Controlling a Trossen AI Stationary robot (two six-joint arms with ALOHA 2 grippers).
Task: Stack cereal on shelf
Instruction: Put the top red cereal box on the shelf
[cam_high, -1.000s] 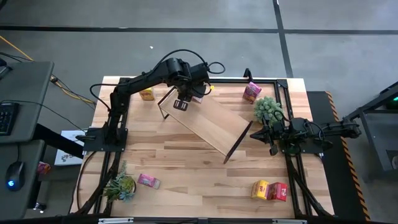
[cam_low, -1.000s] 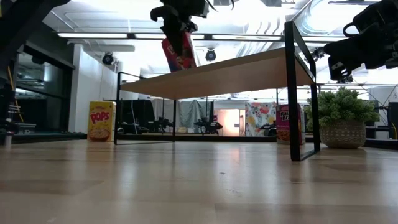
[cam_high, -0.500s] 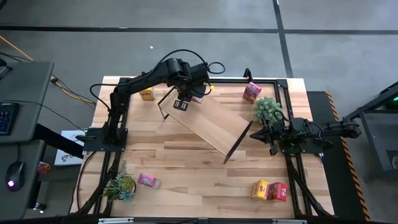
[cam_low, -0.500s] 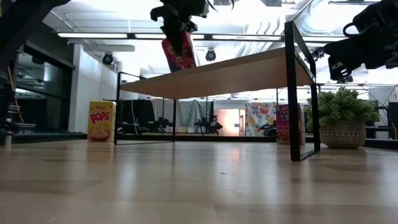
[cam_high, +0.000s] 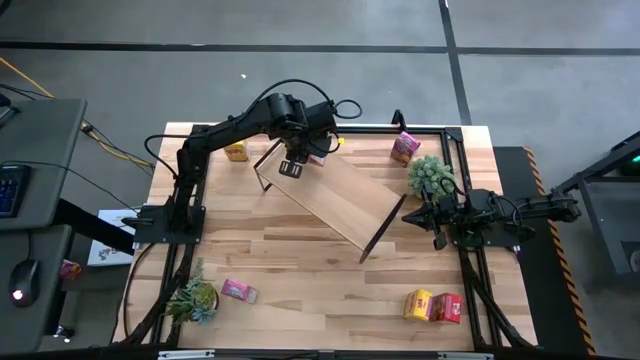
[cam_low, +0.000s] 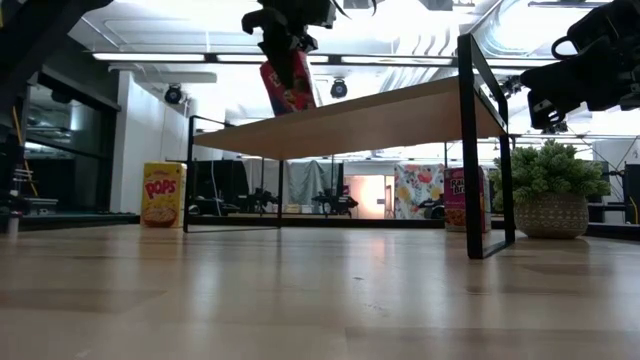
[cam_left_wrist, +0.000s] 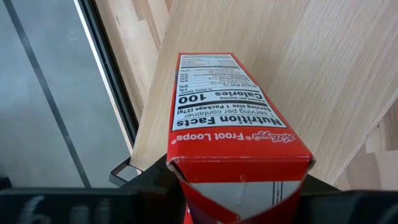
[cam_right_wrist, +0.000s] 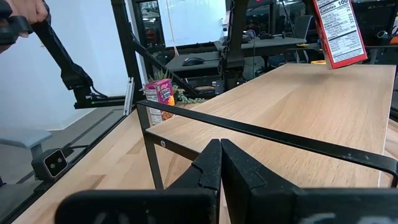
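Froot Loops box (cam_left_wrist: 233, 134) clamped in our left claw (cam_high: 291, 166), held just above shelf (cam_high: 340, 195) far end. Unchanged since a second ago; we judge release pending. Right claw (cam_right_wrist: 219, 163) clenched empty, idle beside shelf.

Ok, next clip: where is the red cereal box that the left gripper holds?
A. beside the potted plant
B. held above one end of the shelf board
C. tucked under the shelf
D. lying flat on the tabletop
B. The low view shows the red cereal box in the left gripper, hanging over the shelf near its far end, apparently not yet resting on the board.
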